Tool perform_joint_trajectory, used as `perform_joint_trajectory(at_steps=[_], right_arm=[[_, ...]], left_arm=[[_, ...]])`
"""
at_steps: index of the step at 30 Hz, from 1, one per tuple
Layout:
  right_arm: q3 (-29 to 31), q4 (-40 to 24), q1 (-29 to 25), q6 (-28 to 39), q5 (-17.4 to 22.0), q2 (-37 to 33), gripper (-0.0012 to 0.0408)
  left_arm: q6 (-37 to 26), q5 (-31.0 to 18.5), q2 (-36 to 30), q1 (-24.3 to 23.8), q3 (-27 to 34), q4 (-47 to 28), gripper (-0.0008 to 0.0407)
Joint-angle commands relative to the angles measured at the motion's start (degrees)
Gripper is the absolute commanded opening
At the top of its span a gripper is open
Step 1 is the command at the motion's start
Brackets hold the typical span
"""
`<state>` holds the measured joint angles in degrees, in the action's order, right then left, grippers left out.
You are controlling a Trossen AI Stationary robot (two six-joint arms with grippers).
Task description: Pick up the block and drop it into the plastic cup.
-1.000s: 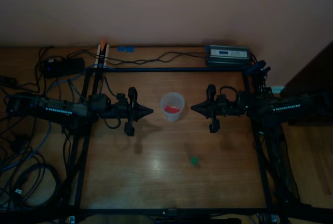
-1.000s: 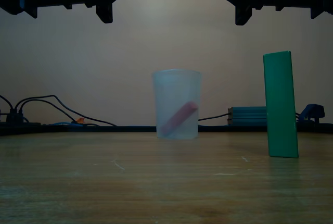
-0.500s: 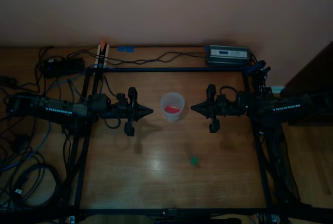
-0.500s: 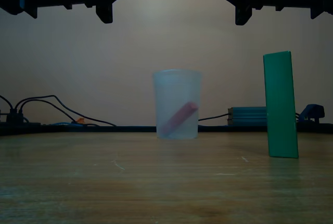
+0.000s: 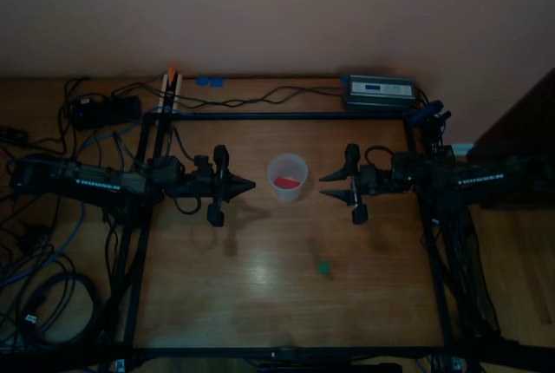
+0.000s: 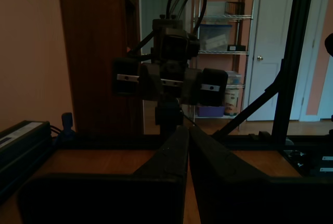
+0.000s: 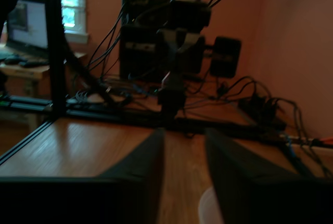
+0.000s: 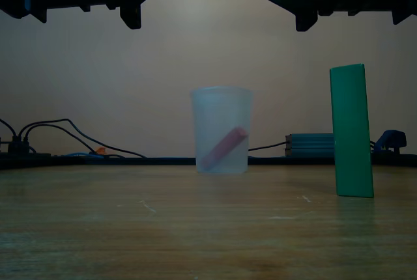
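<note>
Green block (image 8: 352, 130) upright, long axis vertical

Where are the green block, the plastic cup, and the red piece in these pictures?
green block (image 8: 352, 130), exterior view, middle of its upright face
plastic cup (image 5: 287, 163), top view, far rim
red piece (image 8: 225, 147), exterior view, its middle, seen through the cup wall

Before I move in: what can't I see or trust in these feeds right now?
- Green block: only a tiny speck in the top view, so its shape is unreadable there. It appears in neither wrist view.
- Plastic cup: the right wrist view shows only a blurred bit of rim, cut off by the frame edge.
- Red piece: in the exterior view its outline is hazy through the cup's translucent wall.
</note>
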<state>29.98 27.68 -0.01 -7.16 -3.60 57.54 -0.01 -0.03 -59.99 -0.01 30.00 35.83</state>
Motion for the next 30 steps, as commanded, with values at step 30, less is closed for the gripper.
perform_joint_trajectory(at_steps=[30], right_arm=[[0.0,-33.8,10.2,-1.9,-5.9,-10.0,0.0201]], left_arm=[[0.0,0.0,0.0,0.0,0.0,0.0,0.0]])
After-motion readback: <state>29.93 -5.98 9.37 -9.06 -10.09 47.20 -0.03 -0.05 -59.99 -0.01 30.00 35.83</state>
